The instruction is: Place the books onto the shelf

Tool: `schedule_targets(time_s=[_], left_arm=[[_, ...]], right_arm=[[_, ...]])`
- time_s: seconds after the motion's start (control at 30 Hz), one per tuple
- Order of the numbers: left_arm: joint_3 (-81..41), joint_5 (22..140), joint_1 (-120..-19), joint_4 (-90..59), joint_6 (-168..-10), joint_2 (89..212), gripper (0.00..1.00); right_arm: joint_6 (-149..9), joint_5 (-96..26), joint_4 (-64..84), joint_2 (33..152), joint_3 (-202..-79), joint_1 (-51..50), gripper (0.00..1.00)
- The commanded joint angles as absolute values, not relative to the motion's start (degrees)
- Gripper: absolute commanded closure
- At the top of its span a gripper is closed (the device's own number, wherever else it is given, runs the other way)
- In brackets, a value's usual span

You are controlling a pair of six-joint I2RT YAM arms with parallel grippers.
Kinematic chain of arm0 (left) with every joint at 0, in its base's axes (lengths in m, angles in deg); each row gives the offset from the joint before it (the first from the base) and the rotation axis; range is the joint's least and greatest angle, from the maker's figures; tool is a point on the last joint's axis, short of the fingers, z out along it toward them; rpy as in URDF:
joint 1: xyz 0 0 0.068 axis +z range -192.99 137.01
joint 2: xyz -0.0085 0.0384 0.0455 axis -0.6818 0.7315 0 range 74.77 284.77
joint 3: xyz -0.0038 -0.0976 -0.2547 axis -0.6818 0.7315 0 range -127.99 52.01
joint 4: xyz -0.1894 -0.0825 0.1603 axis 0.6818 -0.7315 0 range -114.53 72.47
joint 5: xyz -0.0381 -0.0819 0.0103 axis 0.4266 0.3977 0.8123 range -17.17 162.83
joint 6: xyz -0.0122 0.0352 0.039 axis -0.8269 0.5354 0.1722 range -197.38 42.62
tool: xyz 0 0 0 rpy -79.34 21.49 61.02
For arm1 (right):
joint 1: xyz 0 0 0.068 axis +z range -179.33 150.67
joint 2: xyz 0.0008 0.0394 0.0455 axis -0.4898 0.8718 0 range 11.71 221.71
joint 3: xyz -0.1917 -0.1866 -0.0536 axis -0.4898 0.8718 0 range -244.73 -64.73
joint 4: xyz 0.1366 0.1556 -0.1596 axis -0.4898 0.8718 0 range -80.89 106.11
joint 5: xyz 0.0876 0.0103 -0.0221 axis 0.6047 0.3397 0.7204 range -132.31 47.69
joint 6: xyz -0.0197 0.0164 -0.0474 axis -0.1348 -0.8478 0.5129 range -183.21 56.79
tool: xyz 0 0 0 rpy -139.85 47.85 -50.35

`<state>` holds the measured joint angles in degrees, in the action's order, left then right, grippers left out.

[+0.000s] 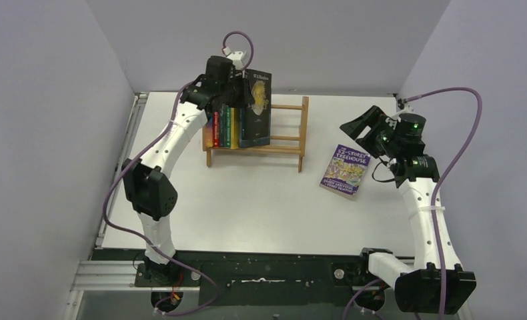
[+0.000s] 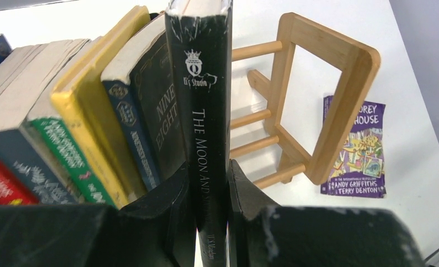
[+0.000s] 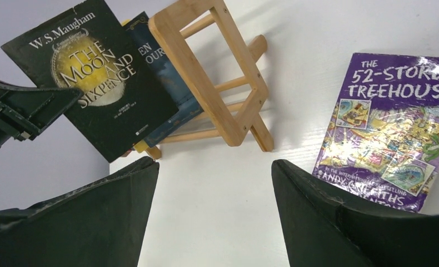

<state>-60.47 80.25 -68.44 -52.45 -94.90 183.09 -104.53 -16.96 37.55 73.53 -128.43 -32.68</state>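
My left gripper [image 2: 210, 167] is clamped tight on the spine of The Moon and Sixpence [image 2: 206, 111], a scuffed black paperback with a yellow moon on the cover. It stands pretty much upright, long axis vertical, at the right end of the other books [image 1: 224, 127] in the wooden shelf [image 1: 303, 133]. My right gripper [image 3: 213, 164] hangs wide open, holding nothing, near the purple 52-Storey Treehouse [image 1: 345, 171], which is lying flat, cover-up, right of the shelf.
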Motion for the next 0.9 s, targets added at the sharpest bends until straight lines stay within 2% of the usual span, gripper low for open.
schedule_targets(time_s=[0.0, 0.43, 0.67, 0.87], left_arm=[[-68.01, 82.14, -68.83, -44.3, -95.07, 185.93, 1.0], [-67.14, 81.83, -69.11, -44.37, -94.63, 192.55, 1.0], [-64.31, 65.7, -69.38, -46.39, -93.64, 191.57, 1.0], [-62.69, 58.37, -69.44, -45.84, -93.08, 190.0, 1.0]], right_arm=[[-103.3, -19.07, 38.01, 73.19, -127.88, -32.97, 0.24], [-102.29, -20.63, 39.35, 72.92, -126.56, -33.12, 0.24], [-101.81, -21.1, 39.65, 73.04, -126.29, -33.11, 0.24], [-101.62, -21.28, 39.78, 72.87, -125.82, -33.14, 0.24]])
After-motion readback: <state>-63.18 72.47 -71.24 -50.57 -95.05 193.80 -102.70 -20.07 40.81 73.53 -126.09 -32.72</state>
